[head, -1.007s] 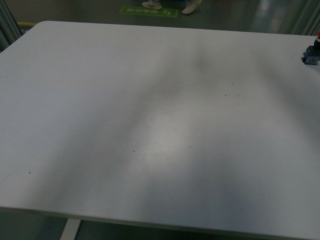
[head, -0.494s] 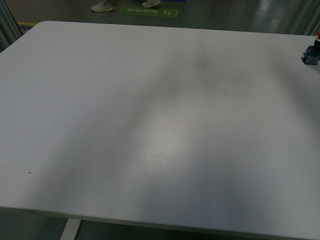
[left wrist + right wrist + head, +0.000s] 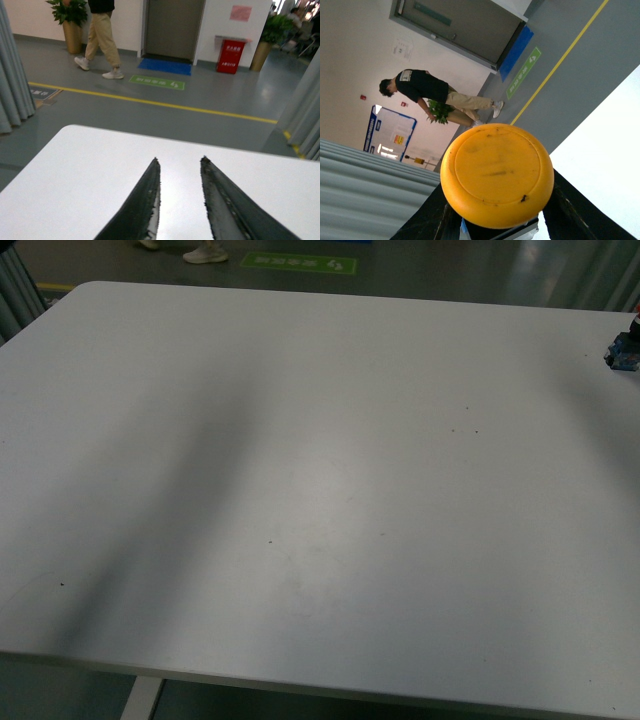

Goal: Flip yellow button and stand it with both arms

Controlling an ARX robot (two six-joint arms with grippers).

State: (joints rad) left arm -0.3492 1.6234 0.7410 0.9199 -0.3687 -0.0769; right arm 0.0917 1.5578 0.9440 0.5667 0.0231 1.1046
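Note:
The yellow button (image 3: 497, 175) fills the right wrist view, its flat yellow-orange cap facing the camera and a bit of its black and blue body showing under the cap. My right gripper (image 3: 500, 226) is shut on it, its black fingers (image 3: 566, 210) showing on either side of the body, held above the white table (image 3: 610, 165). In the left wrist view my left gripper (image 3: 180, 160) stands open over the table (image 3: 90, 170), with nothing between its fingers. Neither arm nor the yellow button shows in the front view.
A similar switch with a red cap and blue body (image 3: 623, 348) sits at the far right edge of the table (image 3: 300, 440). Beyond the table's far edge a person (image 3: 101, 37) walks across the grey floor. Grey curtains (image 3: 10, 85) hang at both sides.
In the front view the dark shadows on the table have shifted to the left. The walker's feet at the top have moved left. The red-capped switch has stayed put.

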